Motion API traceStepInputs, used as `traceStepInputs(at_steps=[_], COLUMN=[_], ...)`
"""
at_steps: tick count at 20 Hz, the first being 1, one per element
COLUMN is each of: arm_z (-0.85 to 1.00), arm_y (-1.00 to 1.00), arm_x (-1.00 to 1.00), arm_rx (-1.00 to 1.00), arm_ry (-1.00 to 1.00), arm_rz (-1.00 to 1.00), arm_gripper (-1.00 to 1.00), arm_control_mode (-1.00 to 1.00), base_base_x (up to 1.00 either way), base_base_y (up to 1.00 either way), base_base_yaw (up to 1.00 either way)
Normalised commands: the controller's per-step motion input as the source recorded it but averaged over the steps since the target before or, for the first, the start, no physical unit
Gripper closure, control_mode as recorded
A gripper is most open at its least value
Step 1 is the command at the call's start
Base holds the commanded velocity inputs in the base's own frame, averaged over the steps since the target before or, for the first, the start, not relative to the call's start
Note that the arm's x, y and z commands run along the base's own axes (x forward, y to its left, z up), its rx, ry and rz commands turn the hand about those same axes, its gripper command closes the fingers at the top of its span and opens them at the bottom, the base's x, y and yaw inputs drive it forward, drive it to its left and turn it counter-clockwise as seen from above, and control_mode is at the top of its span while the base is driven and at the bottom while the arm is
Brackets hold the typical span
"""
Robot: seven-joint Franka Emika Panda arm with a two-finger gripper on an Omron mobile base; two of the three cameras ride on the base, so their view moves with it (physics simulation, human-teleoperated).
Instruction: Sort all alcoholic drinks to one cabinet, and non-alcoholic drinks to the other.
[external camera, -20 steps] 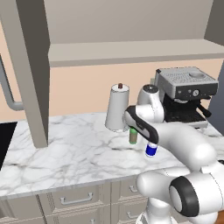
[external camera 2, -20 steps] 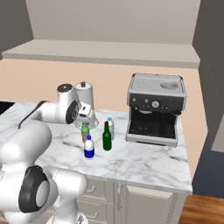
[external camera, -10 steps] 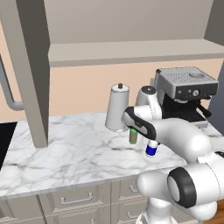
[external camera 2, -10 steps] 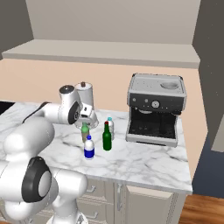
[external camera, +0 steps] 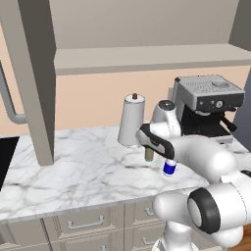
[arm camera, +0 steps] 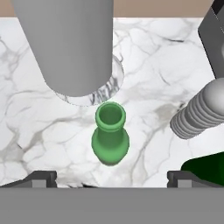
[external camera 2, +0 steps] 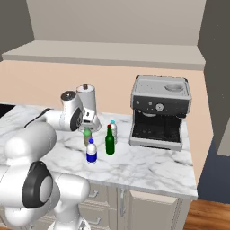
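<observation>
The olive bottle [arm camera: 110, 139] is seen from above in the hand view as a paler green glass body with a round open mouth and a flared lip, the neck narrowing above a rounded shoulder; in the right base view it [external camera 2: 87, 136] is partly hidden behind the arm, and a tan band is seen on it in the left base view [external camera: 149, 154]; it stands upright on the marble tabletop [external camera 2: 148, 166], its long axis vertical and its mouth pointed up at the end effector [arm camera: 112, 177]. The end effector is held directly above it with its fingertips [arm camera: 40, 176] spread wide apart, nothing between them. The bottle stands just beside the grey paper-towel roll [arm camera: 65, 43]. The dark green bottle [external camera 2: 109, 141] stands upright near it, with the clear bottle [external camera 2: 113, 131] just behind; the blue-labelled bottle [external camera 2: 91, 152] stands in front, nearer the tabletop's edge. A coffee machine [external camera 2: 161, 112] sits to the right, well apart.
</observation>
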Motion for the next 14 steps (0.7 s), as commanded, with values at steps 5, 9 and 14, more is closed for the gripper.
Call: traceStepInputs(at_steps=[5, 9, 14], arm_z=[-0.11, -0.10, -0.10], arm_y=[0.00, 0.00, 0.00], arm_x=[0.00, 0.00, 0.05], arm_rx=[0.00, 0.00, 0.00], arm_ry=[-0.08, -0.06, -0.03], arm_rz=[0.00, 0.00, 0.00], arm_gripper=[-1.00, -1.00, -1.00], arm_control_mode=[-1.00, -1.00, -1.00], base_base_x=[0.00, 0.00, 0.00], base_base_y=[0.00, 0.00, 0.00], base_base_yaw=[0.00, 0.00, 0.00])
